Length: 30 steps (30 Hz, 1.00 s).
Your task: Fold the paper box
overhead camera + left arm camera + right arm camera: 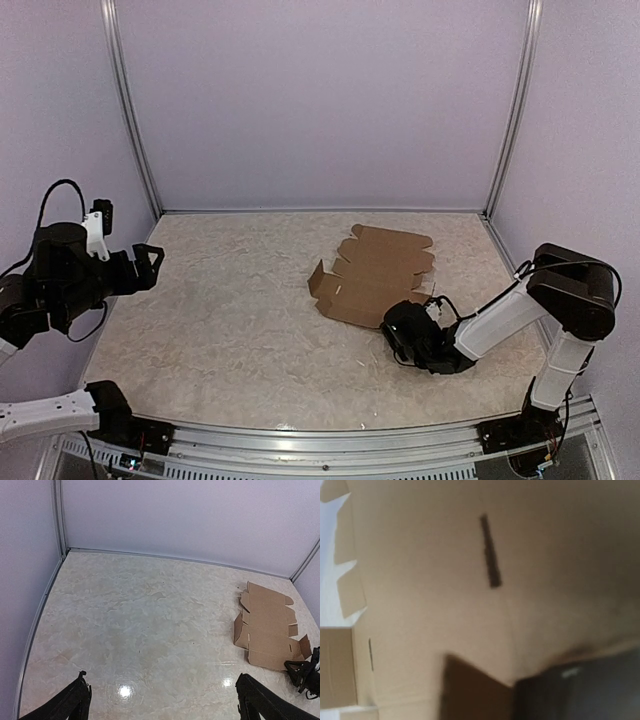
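The paper box [375, 270] is a flat brown die-cut sheet with flaps and tabs, lying right of centre on the table; the left wrist view has it at the right edge [267, 630]. My right gripper [398, 322] lies low at the sheet's near edge. In the right wrist view the cardboard [445, 580] fills the frame, blurred, and one dark finger shows at the bottom right, closed on its edge. My left gripper [150, 262] hovers high at the far left, open and holding nothing, its fingertips [75, 702] far apart.
The marbled table [230, 330] is walled by pale panels with metal posts [130, 110] at the back corners. A metal rail [330, 440] runs along the near edge. One left flap [320, 285] of the sheet stands up slightly.
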Motion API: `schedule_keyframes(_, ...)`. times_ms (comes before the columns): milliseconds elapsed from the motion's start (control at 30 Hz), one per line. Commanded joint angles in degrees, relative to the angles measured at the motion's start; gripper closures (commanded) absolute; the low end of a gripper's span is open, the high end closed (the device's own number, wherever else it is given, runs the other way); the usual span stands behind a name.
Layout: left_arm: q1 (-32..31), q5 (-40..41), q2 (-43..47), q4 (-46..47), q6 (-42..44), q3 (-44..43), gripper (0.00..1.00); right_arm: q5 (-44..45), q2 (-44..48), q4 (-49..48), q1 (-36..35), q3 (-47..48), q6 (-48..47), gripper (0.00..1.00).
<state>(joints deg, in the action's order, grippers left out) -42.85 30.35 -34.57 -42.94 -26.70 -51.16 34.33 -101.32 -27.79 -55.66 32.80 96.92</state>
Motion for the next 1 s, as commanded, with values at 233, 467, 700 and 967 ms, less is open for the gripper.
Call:
schedule_keyframes(233,-0.3,0.53,-0.69,-0.68,0.42,-1.84,0.01,-7.55,0.42,-6.8,1.49,-5.56,-6.83,1.0)
schedule_keyframes(467,-0.3,-0.37,-0.34,-0.77,0.67,-2.99,0.01,-22.42,0.02,-16.25,2.71,-7.04,-15.83,1.0)
schedule_keyframes(700,-0.3,-3.64,-0.31,-0.81,1.59,-4.13,0.01,-42.19,-2.95,-13.72,3.78,-1.14,-27.15,1.0)
schedule_keyframes(967,-0.3,-6.54,-2.21,-2.13,2.6,-4.67,0.01,-57.44,-3.08,2.75,6.73,6.81,-44.16,1.0)
